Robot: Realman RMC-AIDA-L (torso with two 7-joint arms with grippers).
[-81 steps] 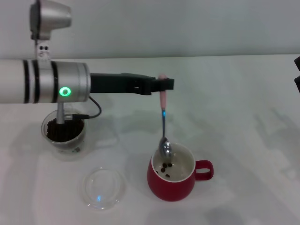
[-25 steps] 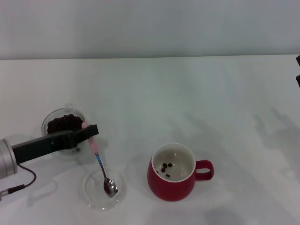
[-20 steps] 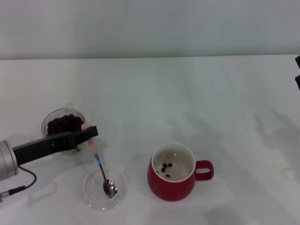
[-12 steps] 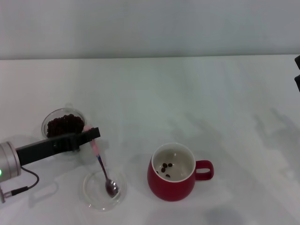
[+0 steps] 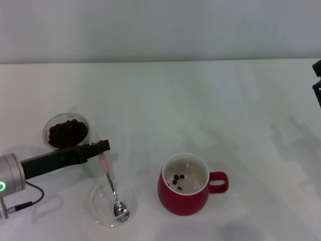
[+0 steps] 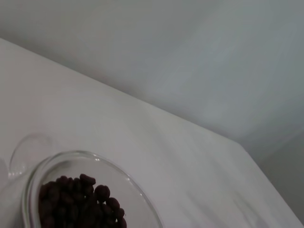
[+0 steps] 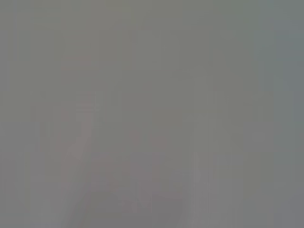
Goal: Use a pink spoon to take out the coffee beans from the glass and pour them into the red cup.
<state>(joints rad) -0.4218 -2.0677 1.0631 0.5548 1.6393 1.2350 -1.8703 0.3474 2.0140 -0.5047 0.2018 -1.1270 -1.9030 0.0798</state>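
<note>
My left gripper is shut on the top of the pink spoon. The spoon hangs tilted, and its metal bowl rests in a flat clear glass dish at the front left. The glass holding the coffee beans stands behind the left arm. It fills the near part of the left wrist view with the beans heaped inside. The red cup stands to the right of the dish, handle to the right, with four beans on its cream floor. My right gripper shows only at the far right edge.
The white table runs back to a pale wall. The left arm's silver wrist with a green light and a black cable lies at the front left. The right wrist view shows only blank grey.
The left gripper carried the spoon from over the red cup to the flat dish. In the last second it drew toward the front, and the spoon's bowl settled lower in the dish.
</note>
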